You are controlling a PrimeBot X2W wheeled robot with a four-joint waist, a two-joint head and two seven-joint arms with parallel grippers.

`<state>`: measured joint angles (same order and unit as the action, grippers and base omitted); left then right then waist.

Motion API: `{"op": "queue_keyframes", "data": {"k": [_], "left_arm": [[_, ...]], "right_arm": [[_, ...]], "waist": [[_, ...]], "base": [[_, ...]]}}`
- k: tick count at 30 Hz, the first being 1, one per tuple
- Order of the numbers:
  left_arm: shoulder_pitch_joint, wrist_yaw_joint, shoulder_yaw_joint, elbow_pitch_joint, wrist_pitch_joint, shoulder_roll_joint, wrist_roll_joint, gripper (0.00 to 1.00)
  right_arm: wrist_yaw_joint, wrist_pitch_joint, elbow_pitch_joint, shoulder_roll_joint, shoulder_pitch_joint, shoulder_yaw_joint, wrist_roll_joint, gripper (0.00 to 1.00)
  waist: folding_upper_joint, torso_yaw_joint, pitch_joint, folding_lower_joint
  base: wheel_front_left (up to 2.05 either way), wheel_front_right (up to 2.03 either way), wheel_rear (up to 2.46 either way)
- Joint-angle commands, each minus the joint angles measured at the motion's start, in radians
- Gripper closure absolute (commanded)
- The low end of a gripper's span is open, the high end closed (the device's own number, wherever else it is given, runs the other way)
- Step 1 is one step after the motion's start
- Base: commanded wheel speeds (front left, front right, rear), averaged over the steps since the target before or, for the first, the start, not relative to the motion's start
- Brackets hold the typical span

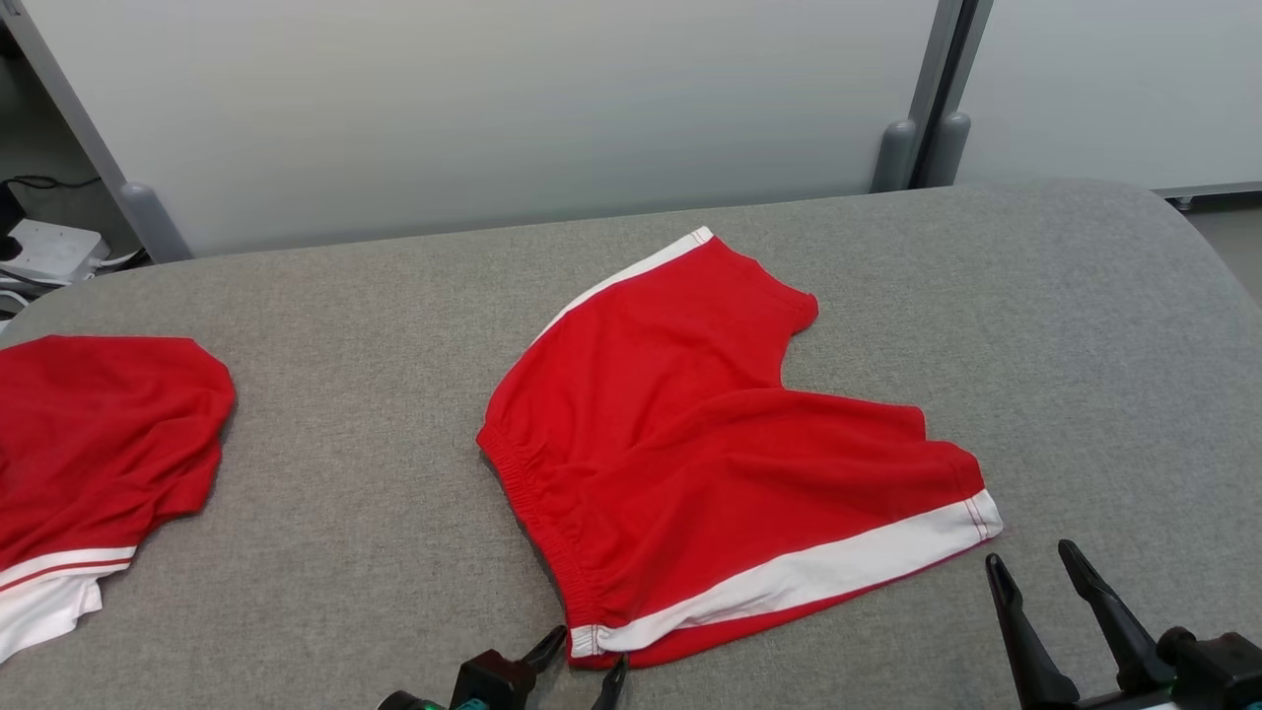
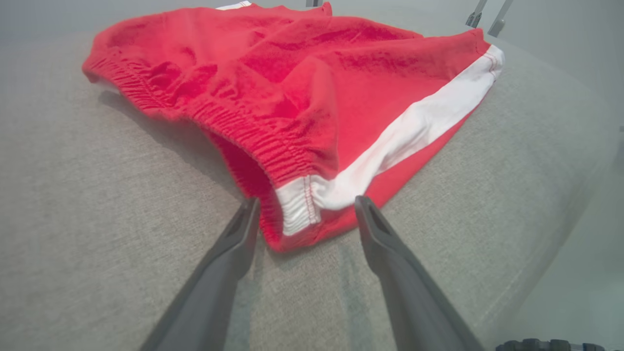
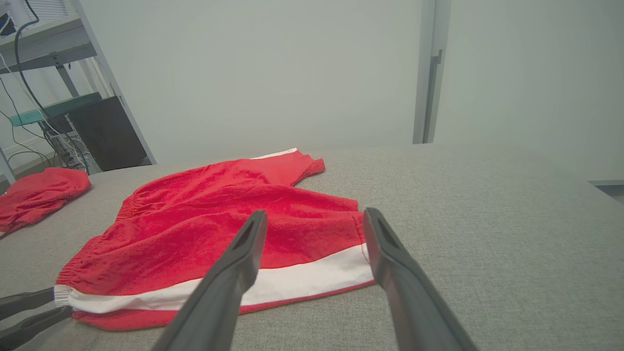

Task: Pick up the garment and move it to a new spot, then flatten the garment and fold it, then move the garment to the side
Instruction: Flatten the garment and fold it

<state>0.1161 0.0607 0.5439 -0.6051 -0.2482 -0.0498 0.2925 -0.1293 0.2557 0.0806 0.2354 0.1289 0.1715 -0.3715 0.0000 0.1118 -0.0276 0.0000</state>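
The red shorts [image 1: 710, 444] lie rumpled mid-frame on the grey table [image 1: 345, 325]: soft, light, limp, likely best pinched at the waistband corner the left gripper [image 1: 589, 653] straddles, jaws apart. The right gripper [image 1: 1031, 555], also spread, sits lower right near the hem. Whether the left tips touch cloth is unclear; a second red garment [image 1: 99, 444] is cut off at left.

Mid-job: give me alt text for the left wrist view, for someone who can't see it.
The left gripper, jaws open, points at the near corner of the red shorts, one jaw on each side of where the elastic waistband meets the white side stripe. The shorts lie rumpled on a grey fabric surface.
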Motion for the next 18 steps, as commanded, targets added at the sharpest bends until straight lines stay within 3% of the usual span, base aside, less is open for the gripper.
{"op": "queue_keyframes", "data": {"k": [1,2,3,10,18], "left_arm": [[0.055,0.006,-0.014,0.012,-0.011,0.000,0.020,0.81],[0.055,0.006,-0.014,0.012,-0.011,0.000,0.020,0.81],[0.058,0.007,-0.012,0.014,-0.011,0.000,0.024,1.00],[0.049,0.010,-0.023,0.048,-0.013,-0.012,0.032,1.00],[-0.005,-0.016,-0.047,0.141,-0.013,-0.089,0.017,1.00]], "right_arm": [[-0.001,0.006,-0.023,0.030,-0.033,0.014,-0.009,0.00],[-0.001,0.006,-0.023,0.030,-0.033,0.014,-0.009,0.00],[-0.001,0.006,-0.022,0.030,-0.033,0.013,-0.009,0.00],[-0.001,0.006,-0.015,0.031,-0.030,0.016,-0.012,0.00],[-0.001,0.006,0.079,0.063,-0.045,0.027,-0.039,0.00]], "waist": [[0.0000,0.001,-0.001,0.0000],[0.0000,0.001,-0.001,0.0000],[0.0000,0.000,-0.001,0.0000],[0.0000,-0.012,0.001,0.0000],[0.0000,-0.051,-0.009,0.0000]], "base": [[0.00,0.00,0.00],[0.00,0.00,0.00],[0.00,0.00,0.00],[0.00,0.00,0.00],[0.00,0.00,0.00]]}}
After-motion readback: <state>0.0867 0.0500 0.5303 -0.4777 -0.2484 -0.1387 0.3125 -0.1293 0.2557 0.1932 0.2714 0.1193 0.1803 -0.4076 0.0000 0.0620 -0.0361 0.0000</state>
